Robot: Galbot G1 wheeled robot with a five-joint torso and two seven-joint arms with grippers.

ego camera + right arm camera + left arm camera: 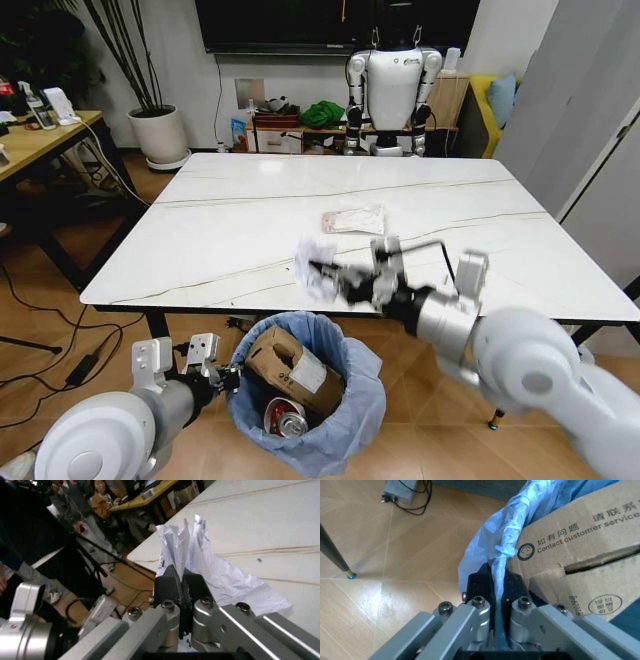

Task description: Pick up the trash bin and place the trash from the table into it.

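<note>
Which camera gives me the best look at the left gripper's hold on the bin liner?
The left wrist view: the left gripper is shut on the blue liner of the trash bin. The head view shows the gripper small at the bin's rim.

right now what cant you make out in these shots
- Head view: the trash bin's bottom contents; the cardboard box and a can cover them.
- Head view: what the flat clear wrapper on the table holds; too small.
- Left wrist view: the bin's base, cut off; the left gripper pinches the blue bag rim.
- Right wrist view: the white tissue's lower part, behind the right gripper.
</note>
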